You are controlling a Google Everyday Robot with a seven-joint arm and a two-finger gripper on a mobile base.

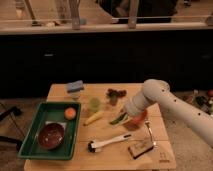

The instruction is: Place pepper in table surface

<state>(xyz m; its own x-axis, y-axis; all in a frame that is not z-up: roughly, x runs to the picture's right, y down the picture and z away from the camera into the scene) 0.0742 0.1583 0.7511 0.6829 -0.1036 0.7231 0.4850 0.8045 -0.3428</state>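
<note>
Bench [105, 161]: light wood, rectangular, and it carries all items noted below. Arm [170, 102]: white, enters from the right and slopes down over the right half of the bench.

Tray [29, 146]: green, on the left side, with its left rim at or just past the bench's left edge. It holds a red bowl [51, 136] at the front and an orange ball [70, 113] at the back right corner. Brush [111, 142]: white handle, lying front of centre with its dark head to the left. Orange bowl [140, 120]: right of centre, partly covered by the end of the arm. Block [140, 149]: brown, front right, with a thin pale utensil [150, 132] just behind it. Sponge [75, 86]: blue, back left. Cup [94, 103]: pale green, centre. Yellow item [93, 118]: just in front of the cup, angled. Dark cluster [116, 93]: back centre, kind not discernible.

Tool [124, 117]: at the end of the arm, low over the bench, just left of the orange bowl. Pepper [118, 119]: dark green, slanted, right at the tip of the tool, between the yellow item and the orange bowl. Whether the tool grips it, and whether it touches the wood, cannot be told.

Open room: bare wood shows directly in front of the pepper, bounded by the yellow item on the left, the brush at the front and the orange bowl on the right. A narrow bare strip runs along the front edge. The arm hides part of the right edge.
</note>
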